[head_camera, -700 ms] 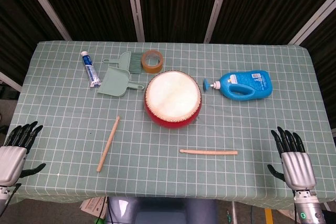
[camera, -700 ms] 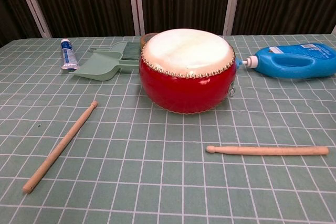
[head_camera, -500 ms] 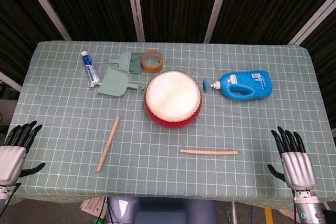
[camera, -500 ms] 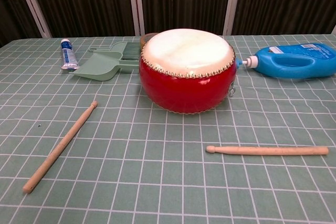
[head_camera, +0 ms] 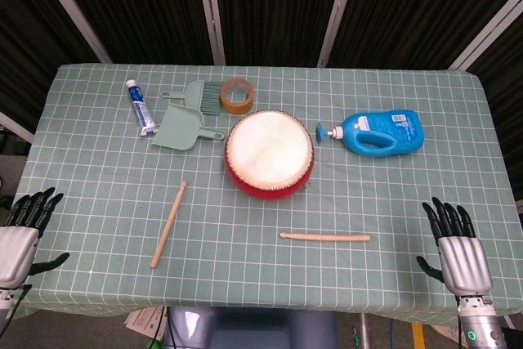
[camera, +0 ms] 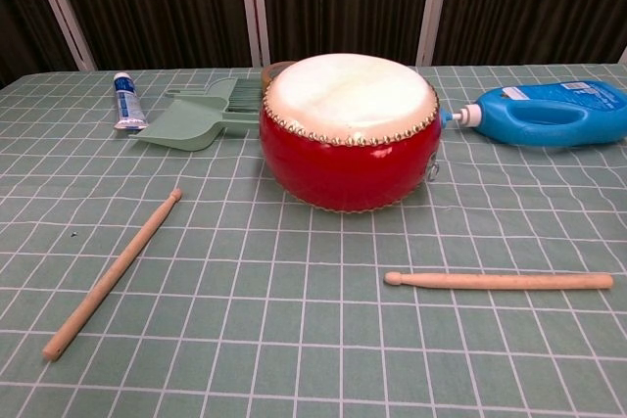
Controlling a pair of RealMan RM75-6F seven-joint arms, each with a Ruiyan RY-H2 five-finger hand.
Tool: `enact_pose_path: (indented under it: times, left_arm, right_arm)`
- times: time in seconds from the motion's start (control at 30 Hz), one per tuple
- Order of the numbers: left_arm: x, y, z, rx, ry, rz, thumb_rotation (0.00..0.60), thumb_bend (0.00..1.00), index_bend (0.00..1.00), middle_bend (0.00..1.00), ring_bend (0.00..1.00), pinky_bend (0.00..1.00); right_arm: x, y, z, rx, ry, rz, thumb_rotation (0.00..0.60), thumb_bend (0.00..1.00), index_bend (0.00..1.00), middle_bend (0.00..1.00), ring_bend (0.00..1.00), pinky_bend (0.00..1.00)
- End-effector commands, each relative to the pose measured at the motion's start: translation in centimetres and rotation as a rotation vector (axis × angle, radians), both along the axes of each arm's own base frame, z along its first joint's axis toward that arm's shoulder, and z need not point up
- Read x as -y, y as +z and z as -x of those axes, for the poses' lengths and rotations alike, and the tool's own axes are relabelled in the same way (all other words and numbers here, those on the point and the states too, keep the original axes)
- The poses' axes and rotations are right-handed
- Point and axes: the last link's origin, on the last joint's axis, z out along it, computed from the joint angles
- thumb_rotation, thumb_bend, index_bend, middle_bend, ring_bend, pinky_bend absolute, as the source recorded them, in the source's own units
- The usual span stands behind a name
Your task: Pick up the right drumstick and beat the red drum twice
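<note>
**Right stick is lying crosswise, up and to the left of your right hand**

Your right hand [head_camera: 462, 252] is hovering at the near right corner of the desk [head_camera: 98, 169], fingers spread and pointing away from you, holding nothing. Your left hand [head_camera: 18, 239] is waiting at the near left corner, likewise spread and empty. Neither hand is showing in the chest view.

The right drumstick [head_camera: 324, 237] is lying flat on the checked cloth, between you and the red drum [head_camera: 270, 154], clear of the drum and touching nothing. Its long axis is running left to right across your front, almost parallel to the near desk edge. In the chest view the small rounded tip is pointing left, toward the middle, and the thicker butt end is pointing right, toward your right hand. So the butt is the end nearest your right hand, and that hand is far nearer to it than your left, which has the other drumstick [head_camera: 167, 224] lying diagonally on its side.

You are reaching inward to the left and slightly forward for this one. Since your fingers are pointing across the stick's length, they are probably already lined up to close over the butt end without much wrist turn. The drum is sitting beyond and left of the stick.
</note>
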Motion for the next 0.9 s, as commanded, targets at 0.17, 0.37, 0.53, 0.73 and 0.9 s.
enact_pose_path:
  times: [0.17, 0.37, 0.53, 0.73, 0.9]
  left_arm:
    - [0.1, -0.2, -0.3, -0.003, -0.007, -0.003, 0.600, 0.00, 0.00, 0.00, 0.00, 0.02]
    - [0.2, -0.4, -0.4, -0.009, -0.013, 0.001, 0.600, 0.00, 0.00, 0.00, 0.00, 0.02]
    - [0.2, -0.5, -0.5, -0.002, -0.020, -0.001, 0.600, 0.00, 0.00, 0.00, 0.00, 0.02]
    - [0.3, -0.5, -0.5, 0.001, -0.023, -0.001, 0.600, 0.00, 0.00, 0.00, 0.00, 0.02]
    - [0.2, -0.5, -0.5, 0.004, -0.024, 0.005, 0.600, 0.00, 0.00, 0.00, 0.00, 0.02]
  right_arm:
    - [0.1, -0.2, -0.5, -0.002, 0.015, -0.007, 0.600, 0.23, 0.00, 0.23, 0.29, 0.31]
    - [0.8, -1.0, -1.4, 0.021, 0.016, -0.035, 0.600, 0.23, 0.28, 0.86, 0.92, 0.85]
    - [1.5, -2.4, -2.0, -0.018, 0.012, -0.078, 0.600, 0.23, 0.34, 0.97, 1.00, 0.90]
    - [2.5, -5.3, -3.4, -0.037, 0.014, -0.126, 0.600, 0.25, 0.44, 1.00, 1.00, 0.91]
    - [3.0, -8.1, -4.1, -0.051, 0.000, -0.164, 0.600, 0.26, 0.49, 1.00, 1.00, 0.91]
